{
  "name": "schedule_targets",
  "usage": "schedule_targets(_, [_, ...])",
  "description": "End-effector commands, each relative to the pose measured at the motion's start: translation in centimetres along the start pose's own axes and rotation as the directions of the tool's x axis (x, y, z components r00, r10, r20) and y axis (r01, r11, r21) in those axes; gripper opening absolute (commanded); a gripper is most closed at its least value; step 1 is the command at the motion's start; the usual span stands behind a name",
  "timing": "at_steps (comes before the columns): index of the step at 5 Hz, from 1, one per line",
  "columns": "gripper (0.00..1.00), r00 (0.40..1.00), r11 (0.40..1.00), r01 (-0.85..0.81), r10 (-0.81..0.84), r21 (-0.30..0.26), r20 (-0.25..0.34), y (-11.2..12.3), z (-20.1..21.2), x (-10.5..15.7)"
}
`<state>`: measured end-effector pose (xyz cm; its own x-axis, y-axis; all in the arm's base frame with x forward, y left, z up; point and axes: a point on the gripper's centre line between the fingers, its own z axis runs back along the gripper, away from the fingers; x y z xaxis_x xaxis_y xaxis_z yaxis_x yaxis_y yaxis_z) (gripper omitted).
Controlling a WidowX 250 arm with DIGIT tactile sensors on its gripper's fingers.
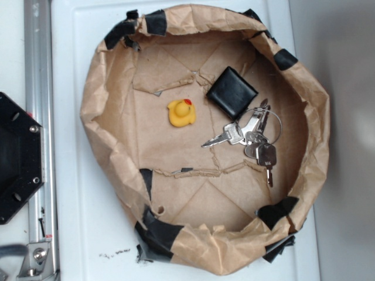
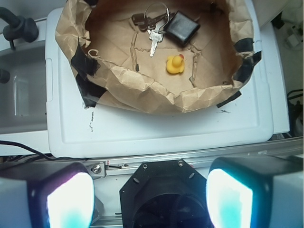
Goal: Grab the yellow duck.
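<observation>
My gripper [image 2: 149, 197] shows only in the wrist view: two pale, glowing finger pads [image 2: 69, 202] at the bottom corners of the frame, set wide apart with nothing between them. Directly below and just ahead sits the black hexagonal robot base plate [image 2: 156, 190] on a grey aluminium rail [image 2: 199, 159]. Beyond the rail lies a white plastic lid-like platform [image 2: 156, 128], bare on its near strip apart from a few dark scuffs. Farther out on it stands a crumpled brown paper basin patched with black tape [image 2: 156, 97], its near wall rising between me and the contents. Inside, well ahead and slightly to my right, is the small glossy yellow rubber duck with an orange-red beak [image 2: 175, 64], upright on the paper floor and free of its neighbours. Past it, farther still, a black square leather wallet [image 2: 182, 27] lies flat, and to its left a bunch of silver keys on a wire ring [image 2: 153, 28]; in the exterior view the keys sit close beside the wallet, whether touching I cannot tell. Progress: nothing done as yet, in my judgement. Reach out over the rim, descent, closure and lift all remain. No brand, label or legible writing anywhere; key stamps too small to read.
</observation>
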<state>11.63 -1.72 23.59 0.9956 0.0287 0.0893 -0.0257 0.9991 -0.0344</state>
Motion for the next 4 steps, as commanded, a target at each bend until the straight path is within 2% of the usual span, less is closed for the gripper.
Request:
schedule_targets(1, [1.00,1.000,1.000,0.000,0.000,0.000,0.000,0.0,0.0,0.0])
schedule_targets(2, [1.00,0.998,0.999,-0.042,0.042,-0.004,0.041,3.0,-4.1,2.9])
schedule_targets(3, [1.00,0.993,0.992,-0.114,0.113,0.051,0.024,5.2,-6.3,5.8])
schedule_targets(4, [1.00,0.989,0.990,-0.141,0.140,0.022,0.054,6.1,-6.5,8.6])
